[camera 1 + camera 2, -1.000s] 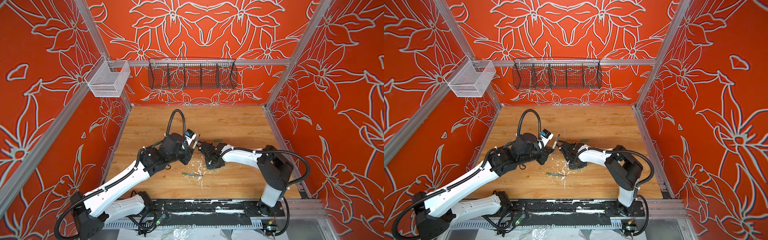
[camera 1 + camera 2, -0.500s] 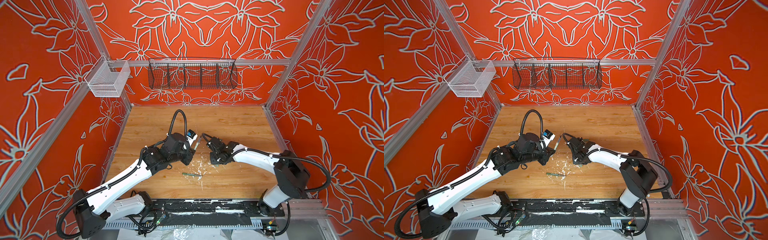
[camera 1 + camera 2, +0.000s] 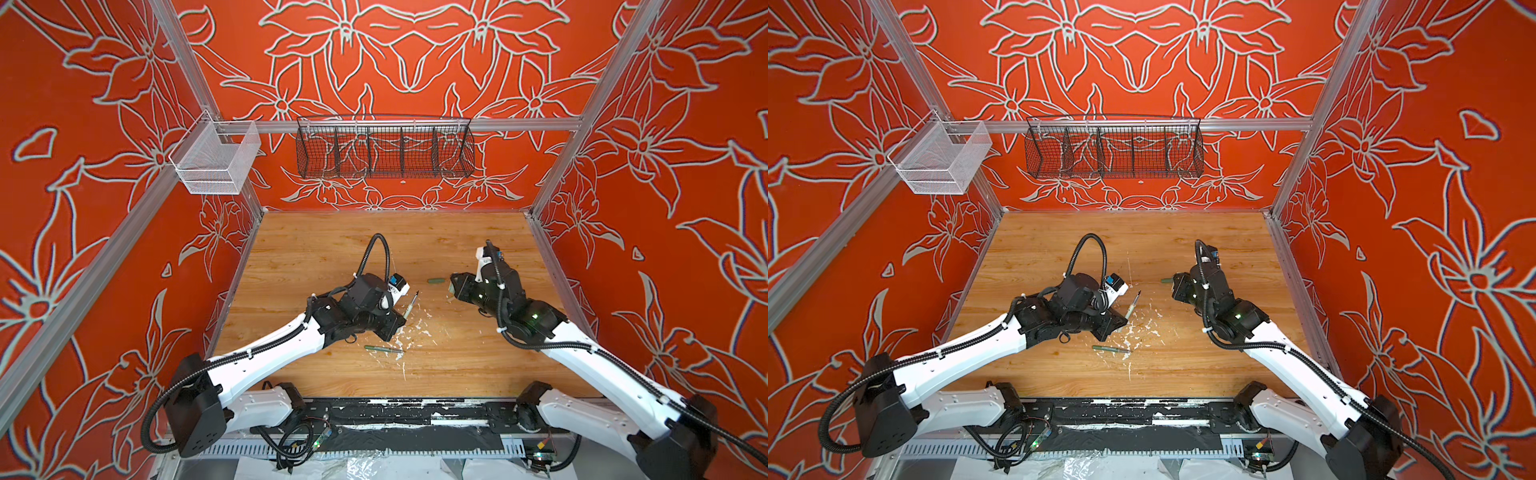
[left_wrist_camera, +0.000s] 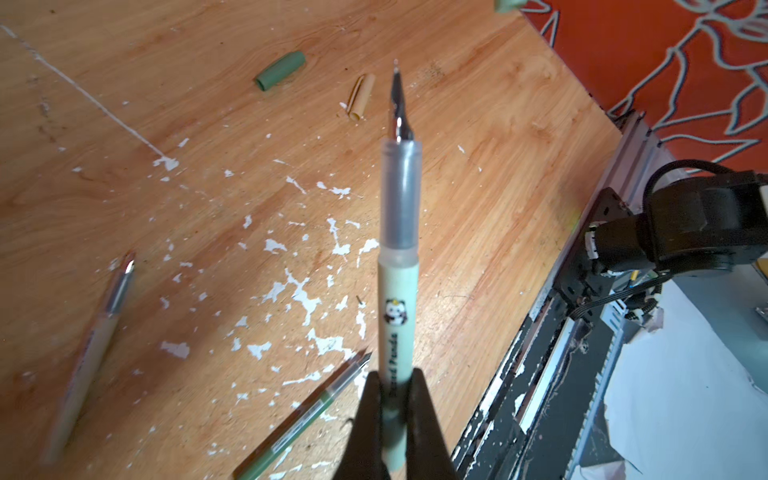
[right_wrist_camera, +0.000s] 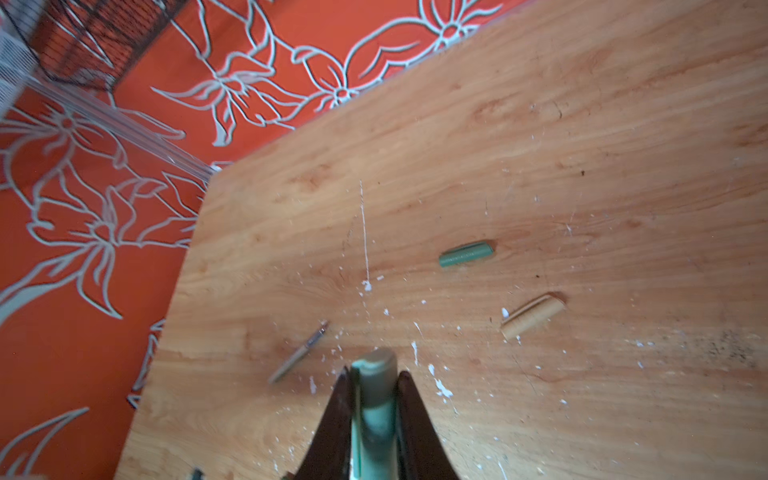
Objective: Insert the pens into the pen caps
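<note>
At the left gripper (image 4: 395, 386): fingers pinched on the rear barrel of the pale green pen (image 4: 398, 291); its grey tip juts forward, clear of the table (image 4: 124, 62)
At the right gripper (image 5: 374, 372): fingers pinched on the light green cap (image 5: 375, 411); whether its open mouth faces outward I cannot tell, the wrist view being blurred
Between the arms: in both top views the grippers hang well apart above the table's middle; pen and cap not touching
On the table: dark green cap (image 4: 280, 70) and tan cap (image 4: 359, 97) near each other; dark green pen (image 4: 307, 409) and tan pen (image 4: 95, 332) lying apart by the white paint flecks (image 4: 299, 291)
Step in hand: as I judge it, the first pairing; pen and matching cap both lifted, not yet joined
Next move: bring the two together; the cap's mouth must face the tip and line up with the pen's axis; then a straight push until seated; a tilted approach would likely jam
</note>
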{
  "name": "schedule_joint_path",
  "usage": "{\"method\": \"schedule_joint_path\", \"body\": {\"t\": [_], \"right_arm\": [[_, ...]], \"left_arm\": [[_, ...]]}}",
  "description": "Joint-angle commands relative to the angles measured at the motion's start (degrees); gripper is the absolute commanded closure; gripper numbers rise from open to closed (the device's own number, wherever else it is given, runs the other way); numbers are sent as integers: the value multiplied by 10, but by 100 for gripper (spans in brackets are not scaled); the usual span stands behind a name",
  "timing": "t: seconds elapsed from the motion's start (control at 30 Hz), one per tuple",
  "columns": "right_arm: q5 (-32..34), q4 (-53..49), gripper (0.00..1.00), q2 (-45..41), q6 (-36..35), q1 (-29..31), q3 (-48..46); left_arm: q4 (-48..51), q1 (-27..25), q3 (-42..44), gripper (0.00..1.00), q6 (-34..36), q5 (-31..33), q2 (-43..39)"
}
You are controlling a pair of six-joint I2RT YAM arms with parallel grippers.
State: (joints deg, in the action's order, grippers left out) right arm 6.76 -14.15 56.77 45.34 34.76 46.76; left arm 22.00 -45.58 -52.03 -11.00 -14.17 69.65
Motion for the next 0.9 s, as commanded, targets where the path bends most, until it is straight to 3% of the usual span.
{"method": "schedule_joint_path", "body": {"t": [0.0, 0.5, 0.87], "right_arm": [[-11, 48, 85, -11, 35, -5, -12], [-77, 123, 85, 33, 40, -7, 2], [-61, 140, 85, 2, 73, -8, -16]], "left_arm": [[-51, -11, -12, 100, -15, -22, 15], [-73, -29, -45, 100, -11, -27, 57], [-76, -36, -62, 100, -6, -16, 75]]}}
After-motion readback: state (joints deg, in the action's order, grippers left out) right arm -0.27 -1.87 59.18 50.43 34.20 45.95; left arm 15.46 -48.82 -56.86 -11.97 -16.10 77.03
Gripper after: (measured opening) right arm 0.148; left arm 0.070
